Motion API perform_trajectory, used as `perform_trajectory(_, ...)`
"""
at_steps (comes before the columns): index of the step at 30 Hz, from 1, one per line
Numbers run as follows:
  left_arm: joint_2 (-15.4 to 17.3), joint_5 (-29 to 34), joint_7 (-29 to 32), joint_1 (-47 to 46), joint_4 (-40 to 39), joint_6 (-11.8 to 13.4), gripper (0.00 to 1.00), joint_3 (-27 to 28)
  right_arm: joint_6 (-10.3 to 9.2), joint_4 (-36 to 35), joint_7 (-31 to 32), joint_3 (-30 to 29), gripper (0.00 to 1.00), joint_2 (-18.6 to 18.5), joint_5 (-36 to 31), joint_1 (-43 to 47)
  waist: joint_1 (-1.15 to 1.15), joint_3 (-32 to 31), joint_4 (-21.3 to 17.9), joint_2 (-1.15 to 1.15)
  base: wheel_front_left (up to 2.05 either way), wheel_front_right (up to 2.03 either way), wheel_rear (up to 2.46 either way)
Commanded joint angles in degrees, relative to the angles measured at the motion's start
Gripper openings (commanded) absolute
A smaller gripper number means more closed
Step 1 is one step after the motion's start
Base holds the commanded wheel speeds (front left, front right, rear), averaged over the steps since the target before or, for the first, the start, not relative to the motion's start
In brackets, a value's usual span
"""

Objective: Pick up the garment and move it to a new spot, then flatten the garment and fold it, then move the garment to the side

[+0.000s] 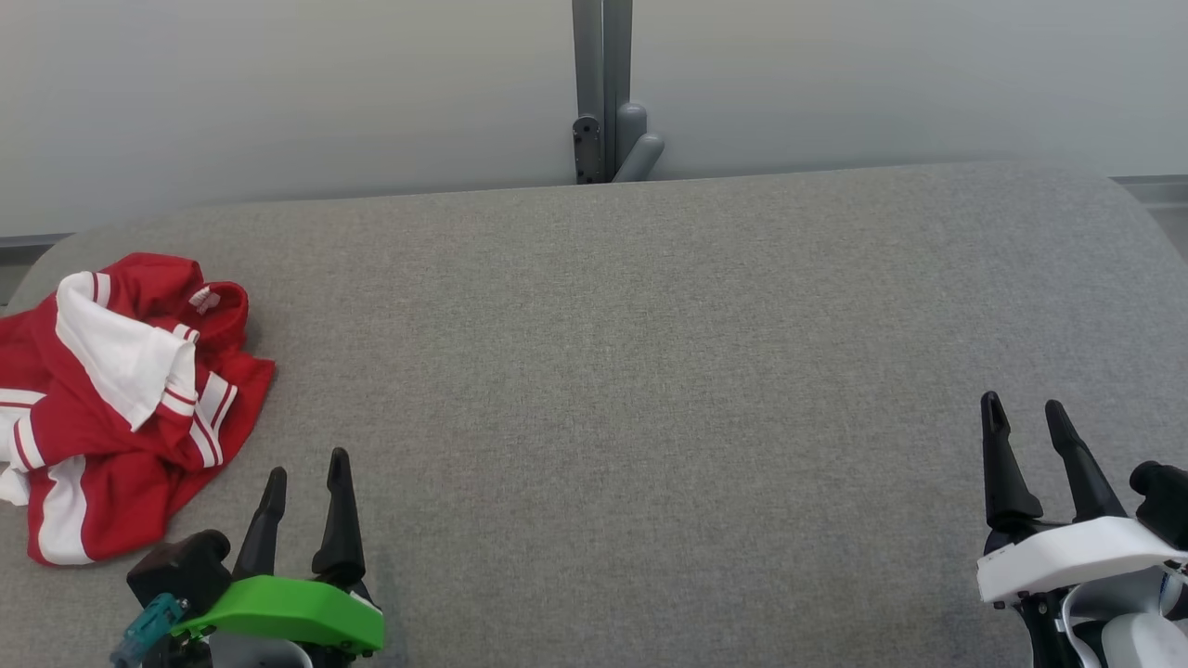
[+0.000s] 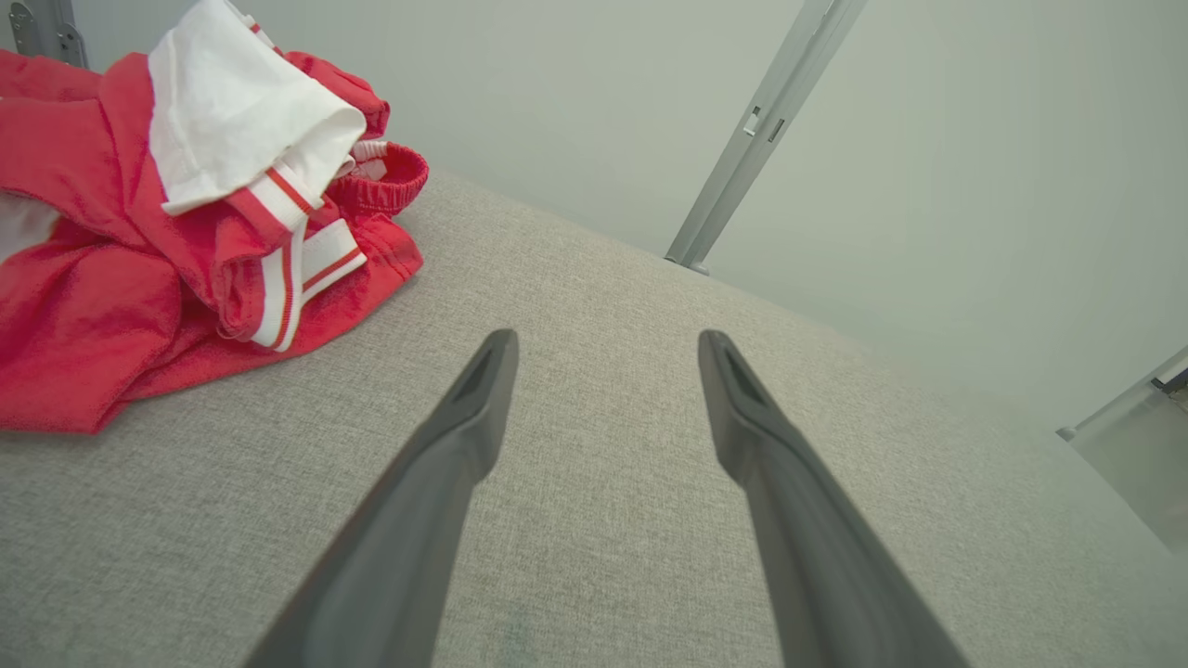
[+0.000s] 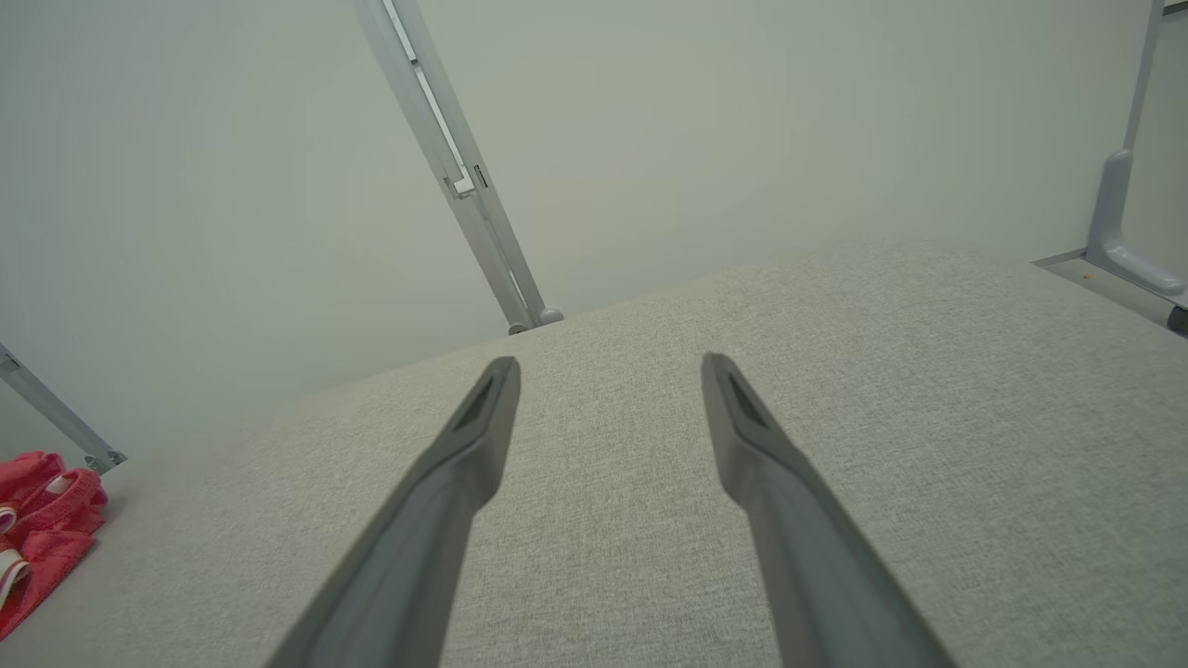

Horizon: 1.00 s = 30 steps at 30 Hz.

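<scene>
A crumpled red garment (image 1: 111,408) with white panels and stripes lies in a heap at the far left of the grey fabric surface (image 1: 631,371). In the left wrist view the garment (image 2: 139,250) fills the upper left, clear of the fingers. My left gripper (image 1: 306,468) (image 2: 608,348) hovers open just right of the heap, near the front edge, with nothing between its fingers. At the lower right my right gripper (image 1: 1024,406) (image 3: 611,366) is open and empty too, far from the garment (image 3: 37,529).
A grey metal post (image 1: 603,88) with a bracket stands against the pale wall behind the surface's far edge. The surface has rounded back corners. A second bracket (image 3: 1128,232) shows beyond its right end.
</scene>
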Motion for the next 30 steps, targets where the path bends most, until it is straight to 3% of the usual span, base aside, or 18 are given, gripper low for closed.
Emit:
perform_trajectory(1,0.46,2.2,-0.69,-0.03,-0.54,-0.15,1.0,-0.23,0.14,-0.69,-0.66,-0.22,1.0,-0.72,-1.92,-0.68,0.0,0.04,0.02,0.11,0.0,0.0,0.0)
perform_trajectory(20,0.81,13.25,-3.23,1.14,-0.1,-0.04,1.0,-0.07,0.11,0.02,-3.25,0.53,1.0,-0.26,-12.33,0.55,0.0,-0.08,0.21,0.15,0.0,0.0,0.0)
perform_trajectory(30,0.56,15.29,-4.53,1.6,1.56,-0.42,1.0,1.27,0.11,1.13,-4.52,-0.18,1.0,0.54,-15.96,1.27,0.0,-0.1,0.26,0.16,0.0,0.0,0.0)
